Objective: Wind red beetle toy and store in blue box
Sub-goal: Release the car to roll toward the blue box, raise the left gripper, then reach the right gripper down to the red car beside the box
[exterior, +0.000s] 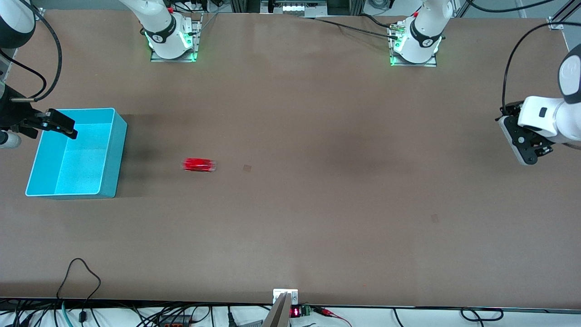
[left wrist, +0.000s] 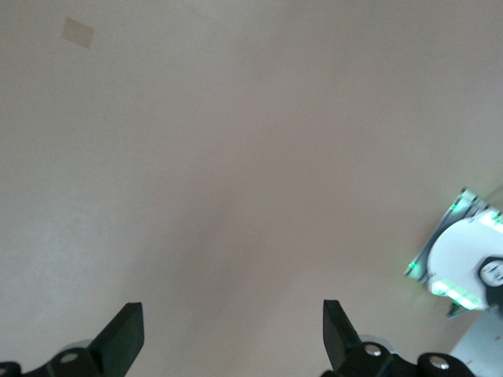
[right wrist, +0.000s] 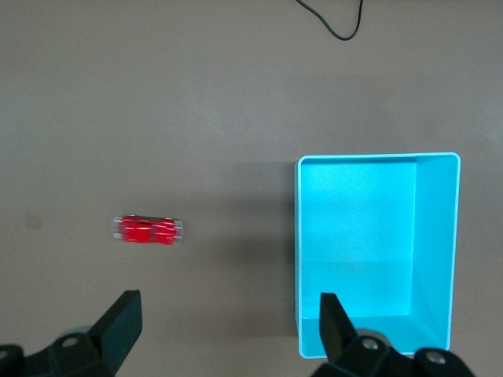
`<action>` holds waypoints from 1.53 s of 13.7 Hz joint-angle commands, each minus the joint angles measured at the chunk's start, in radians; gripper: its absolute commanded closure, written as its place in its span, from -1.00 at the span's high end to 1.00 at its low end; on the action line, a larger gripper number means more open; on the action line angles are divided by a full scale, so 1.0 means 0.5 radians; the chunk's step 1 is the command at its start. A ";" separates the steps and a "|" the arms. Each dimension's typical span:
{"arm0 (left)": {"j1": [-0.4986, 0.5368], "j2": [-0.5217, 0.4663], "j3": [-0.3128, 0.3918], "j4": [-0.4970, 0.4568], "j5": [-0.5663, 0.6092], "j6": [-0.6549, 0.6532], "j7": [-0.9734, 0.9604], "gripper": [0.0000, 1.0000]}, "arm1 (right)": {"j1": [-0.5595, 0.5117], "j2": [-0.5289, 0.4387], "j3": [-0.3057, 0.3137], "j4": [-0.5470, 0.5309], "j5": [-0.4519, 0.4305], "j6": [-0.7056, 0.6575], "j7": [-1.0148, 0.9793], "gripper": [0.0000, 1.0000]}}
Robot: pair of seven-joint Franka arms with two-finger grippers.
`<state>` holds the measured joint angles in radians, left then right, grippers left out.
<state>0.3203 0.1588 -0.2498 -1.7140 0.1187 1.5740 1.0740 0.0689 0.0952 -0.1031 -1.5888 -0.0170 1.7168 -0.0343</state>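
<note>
The red beetle toy lies on the brown table, beside the blue box on the side toward the left arm's end; its outline looks smeared. The box is open-topped, holds nothing, and stands at the right arm's end. My right gripper is open and empty, up over the box's edge. Its wrist view shows the toy and the box below the spread fingers. My left gripper is open and empty over bare table at the left arm's end; its wrist view shows its fingers, table and an arm base.
Two small square marks lie on the table. A black cable loops onto the table edge nearest the front camera. The arm bases stand along the edge farthest from it.
</note>
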 commanded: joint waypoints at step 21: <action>-0.155 -0.124 -0.284 0.274 -0.078 -0.230 -1.810 1.00 | 0.111 0.113 0.022 0.021 0.013 0.024 -0.011 1.00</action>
<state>0.3119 0.0923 -0.4546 -1.5962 0.0983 1.4723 0.2169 0.1095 0.1442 -0.0913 -1.5889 -0.0155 1.7361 -0.0360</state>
